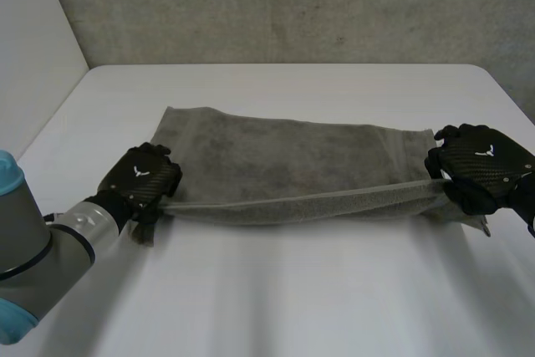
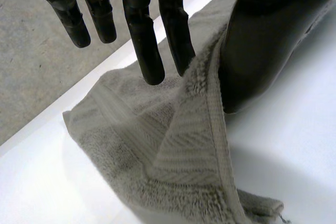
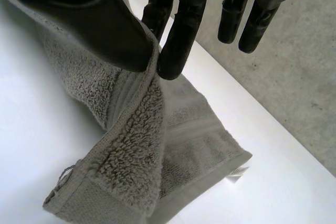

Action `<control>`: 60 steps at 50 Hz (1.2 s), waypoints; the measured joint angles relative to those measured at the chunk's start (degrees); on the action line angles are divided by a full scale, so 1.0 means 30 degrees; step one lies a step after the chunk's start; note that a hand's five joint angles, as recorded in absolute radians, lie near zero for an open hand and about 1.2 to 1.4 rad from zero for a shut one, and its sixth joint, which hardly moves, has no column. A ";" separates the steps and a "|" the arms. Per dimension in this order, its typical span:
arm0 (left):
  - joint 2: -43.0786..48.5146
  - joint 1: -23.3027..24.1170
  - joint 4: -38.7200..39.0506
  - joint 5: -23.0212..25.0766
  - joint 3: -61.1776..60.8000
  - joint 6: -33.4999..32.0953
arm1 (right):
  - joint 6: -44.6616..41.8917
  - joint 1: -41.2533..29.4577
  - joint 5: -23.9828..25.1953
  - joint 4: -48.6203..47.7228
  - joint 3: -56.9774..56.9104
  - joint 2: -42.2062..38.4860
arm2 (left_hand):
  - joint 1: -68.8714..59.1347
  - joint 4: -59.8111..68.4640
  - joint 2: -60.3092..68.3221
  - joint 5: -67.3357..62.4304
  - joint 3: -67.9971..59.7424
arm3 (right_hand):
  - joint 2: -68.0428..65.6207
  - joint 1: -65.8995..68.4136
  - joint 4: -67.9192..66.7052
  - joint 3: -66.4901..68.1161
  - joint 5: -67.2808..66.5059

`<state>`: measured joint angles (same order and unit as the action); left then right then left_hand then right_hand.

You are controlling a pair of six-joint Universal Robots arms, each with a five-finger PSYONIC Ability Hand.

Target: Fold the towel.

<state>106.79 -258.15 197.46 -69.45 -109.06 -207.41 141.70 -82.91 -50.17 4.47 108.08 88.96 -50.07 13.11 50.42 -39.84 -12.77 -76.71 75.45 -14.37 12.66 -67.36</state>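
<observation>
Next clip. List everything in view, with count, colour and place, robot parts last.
towel: one, grey, spread across the table's middle, its near edge lifted and stretched between the two hands
tag: one, white, at the towel corner below the right hand
table: one, white, under the towel
wall: one, grey, behind the table
left hand: one, black, pinching the towel's near left corner
right hand: one, black, pinching the near right corner
left arm: one, grey with light-blue caps, near left
</observation>
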 measured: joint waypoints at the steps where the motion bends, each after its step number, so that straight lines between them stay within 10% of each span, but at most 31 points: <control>1: -0.0023 0.0019 -0.0014 -0.0114 -0.0018 -0.0001 | 0.0060 0.0000 -0.0031 0.0004 0.0006 -0.0078 | 0.0188 0.0000 -0.0159 0.0201 0.0000 | 0.0002 0.0000 0.0000 0.0000 0.0000; 13: -0.0741 0.0296 -0.0259 -0.0486 -0.0286 0.0066 | 0.1760 -0.0237 -0.0140 0.0057 0.0333 -0.2308 | 0.1505 0.0000 -0.1384 0.1556 -0.0002 | 0.5589 -0.5197 -0.0002 0.0000 0.5853; 19: -0.0771 0.0537 -0.0386 -0.0474 -0.0389 0.0084 | 0.1972 -0.0221 -0.0122 -0.0051 0.0312 -0.3020 | 0.1765 0.0000 -0.1660 0.1910 0.0000 | 0.0252 0.0143 -0.0002 0.0000 0.0369; 60: -0.0137 -0.0221 -0.0118 -0.1972 -0.0405 0.0093 | 0.1628 0.1415 0.0084 0.0005 -0.0022 -0.2843 | 0.4762 0.0000 -0.4819 0.4927 -0.0002 | 0.0252 0.0143 0.0000 0.0000 0.0266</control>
<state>106.38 -258.82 197.10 -75.37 -110.27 -207.13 146.58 -78.67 -49.91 4.49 108.02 80.43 -35.78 13.11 35.97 -25.06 -12.77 -75.96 75.88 -14.37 12.66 -66.57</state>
